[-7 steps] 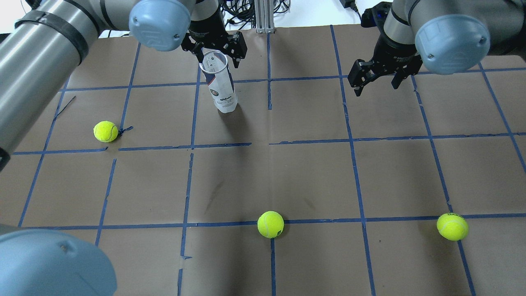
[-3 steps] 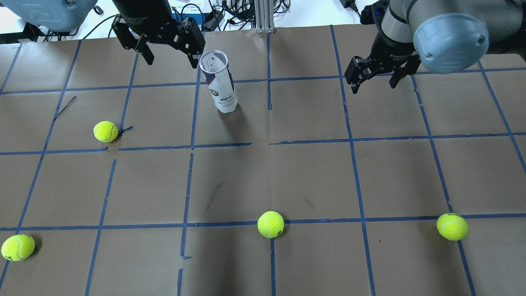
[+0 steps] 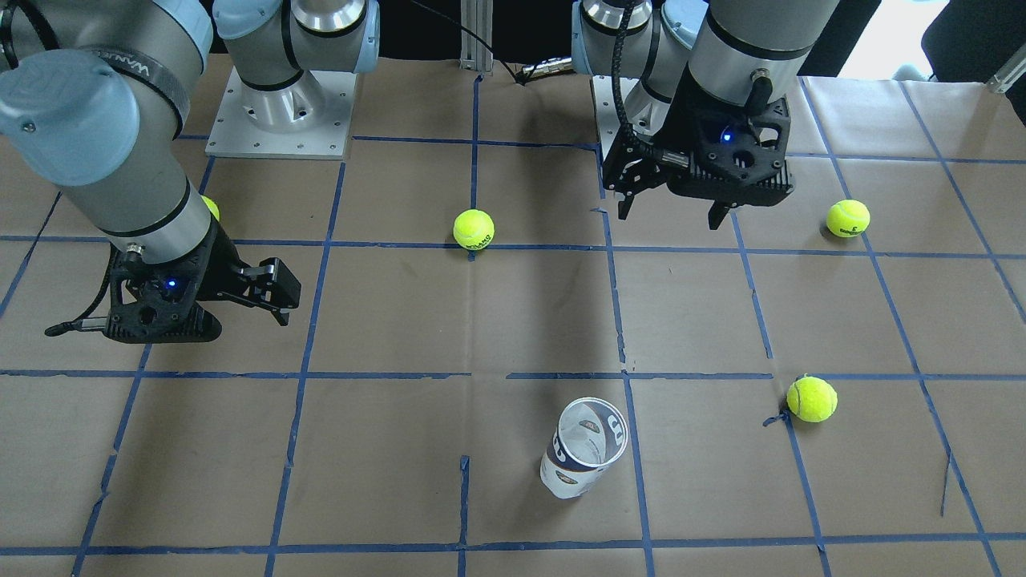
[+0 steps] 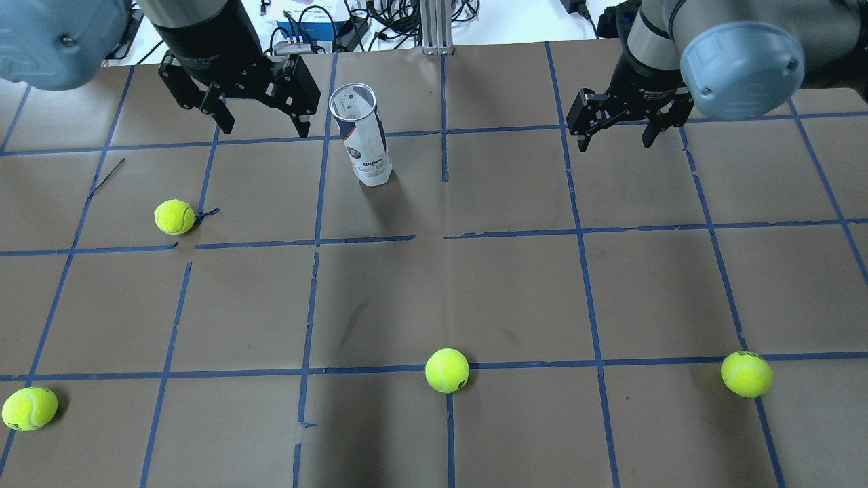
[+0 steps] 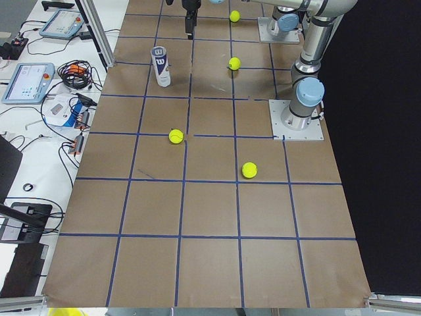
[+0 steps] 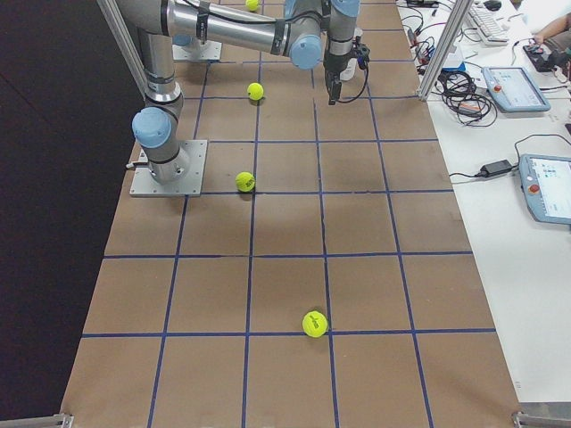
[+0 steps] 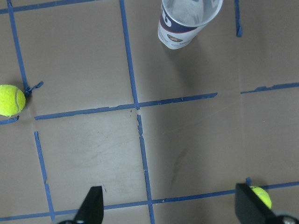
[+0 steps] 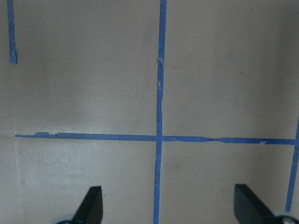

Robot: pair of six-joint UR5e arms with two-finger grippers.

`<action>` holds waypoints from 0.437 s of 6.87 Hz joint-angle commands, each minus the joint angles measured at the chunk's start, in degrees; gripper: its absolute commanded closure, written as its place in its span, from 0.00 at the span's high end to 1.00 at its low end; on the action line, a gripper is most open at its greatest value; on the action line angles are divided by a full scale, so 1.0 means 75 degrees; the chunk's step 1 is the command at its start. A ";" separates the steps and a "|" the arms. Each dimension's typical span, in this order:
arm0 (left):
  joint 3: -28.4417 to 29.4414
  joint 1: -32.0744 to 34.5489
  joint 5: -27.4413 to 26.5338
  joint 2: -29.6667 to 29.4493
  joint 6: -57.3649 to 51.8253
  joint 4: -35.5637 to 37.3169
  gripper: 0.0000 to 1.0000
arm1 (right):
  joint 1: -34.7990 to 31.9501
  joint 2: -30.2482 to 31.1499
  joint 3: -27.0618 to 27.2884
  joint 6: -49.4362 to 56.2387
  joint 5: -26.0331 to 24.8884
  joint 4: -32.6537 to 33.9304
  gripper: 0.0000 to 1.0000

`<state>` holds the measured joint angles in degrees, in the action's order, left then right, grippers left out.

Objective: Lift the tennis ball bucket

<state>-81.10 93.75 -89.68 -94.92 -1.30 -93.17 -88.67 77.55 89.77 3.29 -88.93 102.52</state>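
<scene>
The tennis ball bucket [image 4: 363, 135] is a clear can with a white and navy label. It stands upright and empty on the brown table, mouth up, and also shows in the front view [image 3: 583, 449] and at the top of the left wrist view [image 7: 187, 23]. My left gripper [image 4: 264, 125] is open and empty, hovering just left of the bucket and apart from it; the front view [image 3: 669, 215] shows it high above the table. My right gripper [image 4: 615, 142] is open and empty, far to the bucket's right, over bare table [image 8: 170, 210].
Several yellow-green tennis balls lie loose on the table: one left of the bucket [image 4: 174, 217], one at front centre [image 4: 447, 370], one at front right [image 4: 746, 373], one at front left [image 4: 29, 408]. Blue tape lines grid the brown table [image 4: 515, 291].
My left gripper has drawn away from the bucket's mouth and moved left, uncovering the front-left ball. The bucket has stayed put. My right gripper has shifted slightly.
</scene>
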 commanded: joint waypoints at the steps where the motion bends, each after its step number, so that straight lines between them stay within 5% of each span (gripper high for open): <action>1: -0.0179 -0.0195 -0.0031 0.0140 0.0430 0.0094 1.00 | 0.0057 0.0019 0.0053 -0.0017 -0.0026 -0.0028 1.00; 3: -0.0179 -0.0195 -0.0043 0.0140 0.0431 0.0106 1.00 | 0.0057 0.0066 0.0018 -0.0145 -0.0119 -0.0180 1.00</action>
<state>-82.39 92.30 -89.95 -93.91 1.73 -92.47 -88.25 77.92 89.83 2.84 -89.53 102.05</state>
